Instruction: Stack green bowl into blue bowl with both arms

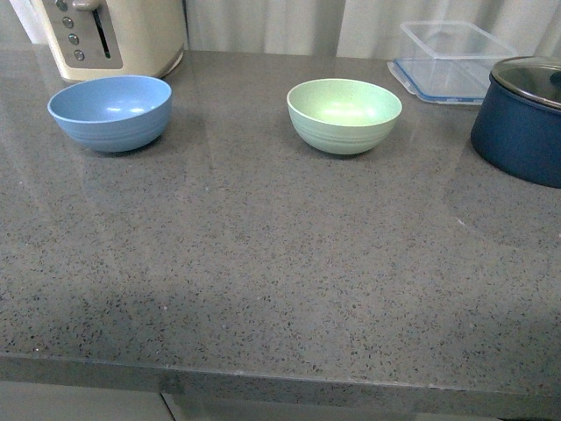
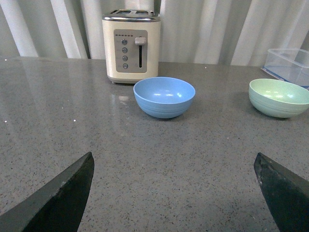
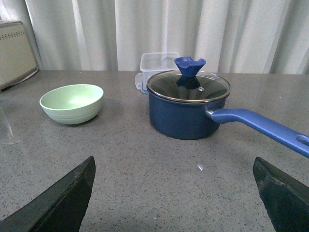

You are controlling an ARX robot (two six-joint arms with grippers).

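The green bowl [image 1: 344,114] sits on the desk [image 1: 263,281], well apart from the blue bowl [image 1: 110,110]. Left fingers [image 2: 58,198] and right fingers [image 3: 58,198] hang spread, empty. The right arm could clip the nearby pot [image 1: 519,140].

The left bowl [image 1: 110,112] sits before the toaster [image 1: 114,35], the right bowl [image 1: 344,116] left of the pot [image 1: 521,132].
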